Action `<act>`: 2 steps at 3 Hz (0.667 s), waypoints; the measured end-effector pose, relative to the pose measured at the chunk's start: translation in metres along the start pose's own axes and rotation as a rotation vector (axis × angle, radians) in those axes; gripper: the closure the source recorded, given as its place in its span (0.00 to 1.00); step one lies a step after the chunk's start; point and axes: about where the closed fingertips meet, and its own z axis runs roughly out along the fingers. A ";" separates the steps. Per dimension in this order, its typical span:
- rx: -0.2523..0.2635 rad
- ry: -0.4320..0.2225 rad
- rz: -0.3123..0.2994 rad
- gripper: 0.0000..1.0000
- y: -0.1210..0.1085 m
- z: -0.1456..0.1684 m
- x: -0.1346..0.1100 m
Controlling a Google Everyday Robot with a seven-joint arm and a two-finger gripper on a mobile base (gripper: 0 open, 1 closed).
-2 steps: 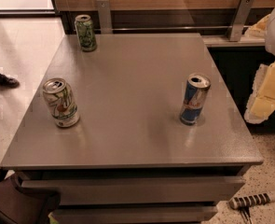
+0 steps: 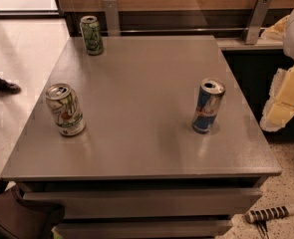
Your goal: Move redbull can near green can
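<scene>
The redbull can point(image 2: 208, 106), slim, blue and silver with a red mark, stands upright on the right side of the grey table point(image 2: 141, 108). The green can point(image 2: 91, 35), dark green with a pale swirly pattern, stands upright at the table's far left corner, well apart from the redbull can. My gripper point(image 2: 280, 108) shows as white and yellow parts at the right edge of the view. It is beyond the table's right edge, to the right of the redbull can, and touches no can.
A white can with green and orange swirls point(image 2: 65, 109) stands near the table's left front. A wooden wall with metal brackets point(image 2: 256, 19) runs behind the table. A person's shoes point(image 2: 2, 86) are on the floor at left. A striped tool point(image 2: 273, 213) lies on the floor at bottom right.
</scene>
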 end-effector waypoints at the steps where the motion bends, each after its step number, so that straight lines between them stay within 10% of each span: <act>1: 0.023 -0.153 0.009 0.00 -0.006 0.016 0.010; 2: 0.075 -0.335 0.022 0.00 -0.010 0.045 0.024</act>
